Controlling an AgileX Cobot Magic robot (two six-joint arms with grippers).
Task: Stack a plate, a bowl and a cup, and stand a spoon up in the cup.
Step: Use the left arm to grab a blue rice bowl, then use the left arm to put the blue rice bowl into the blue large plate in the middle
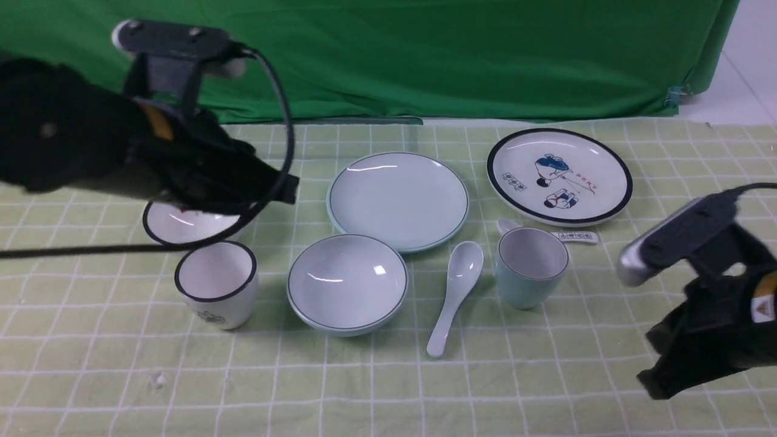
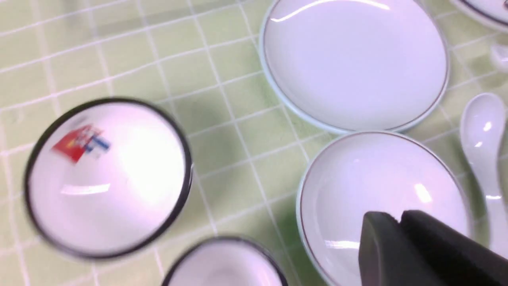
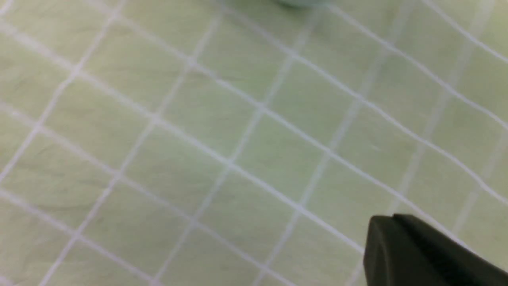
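Nothing is stacked yet; each piece of the pale blue-green set rests separately on the checked cloth (image 1: pixel 388 394), with the bowl and plate right up against each other. The plate (image 1: pixel 397 200) lies flat at the centre of the layout and, as the widest item, is judged to serve as the base, so it needs no relocation. The bowl (image 1: pixel 347 282) sits upright at 7 o'clock from the plate, just beside its rim. The cup (image 1: pixel 531 267) stands mouth-up at 4 o'clock from the plate, the orientation required to accept the spoon. The spoon (image 1: pixel 455 291) lies between bowl and cup with its scoop facing up and its handle pointing toward 7 o'clock, which leaves the handle free for a pinch. The left gripper (image 1: pixel 285 185) hangs above the cloth at 9 o'clock from the plate, over the picture bowl (image 1: pixel 182 221), with its jaws together and holding nothing; the left wrist view looks down on the blue-green bowl, the probable first pick. The right gripper (image 1: pixel 652 379) hangs at 4 o'clock from the cup, well apart from it, jaws closed and empty. Either gripper must open before any grasp. The black-rimmed cup (image 1: pixel 217 282) and the figure plate (image 1: pixel 558 176) are not part of the task.
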